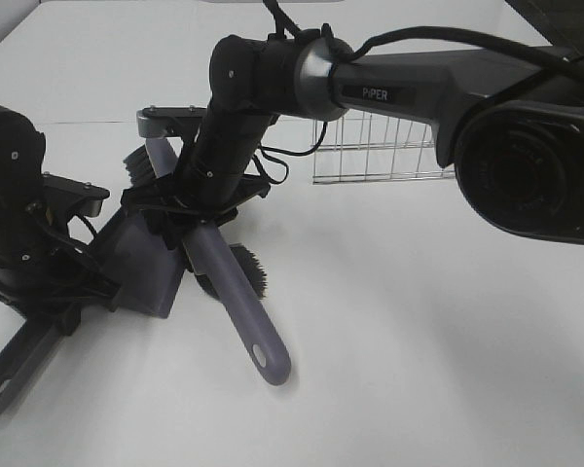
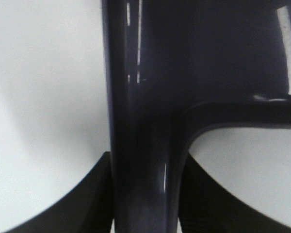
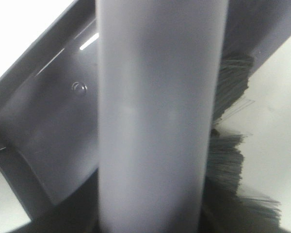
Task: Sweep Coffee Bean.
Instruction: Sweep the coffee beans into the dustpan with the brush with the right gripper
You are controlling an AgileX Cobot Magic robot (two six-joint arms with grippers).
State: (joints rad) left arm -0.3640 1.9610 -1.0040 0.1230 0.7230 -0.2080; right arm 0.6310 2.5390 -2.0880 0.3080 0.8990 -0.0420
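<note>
We cannot find the beans in any picture. They are tiny, so they may lie under the brush (image 1: pixel 238 302), inside the dustpan (image 1: pixel 146 268) or behind the black arm. We cannot tell which, so we cannot say how many are swept up.

Our guess is that the sweeping is under way. Both tools are in hand, and the black bristles (image 1: pixel 248 272) sit just beside the dustpan on the white table (image 1: pixel 419 341). The right pincer (image 1: pixel 190 219) is closed tight on the brush handle. The left pincer (image 1: pixel 63 306) is closed on the dustpan handle.

The two wrist views are very close and blurry, so they show only handle, pan and bristles. The right arm covers the far end of the pan. A wire basket (image 1: pixel 380 146) stands behind, well apart.
</note>
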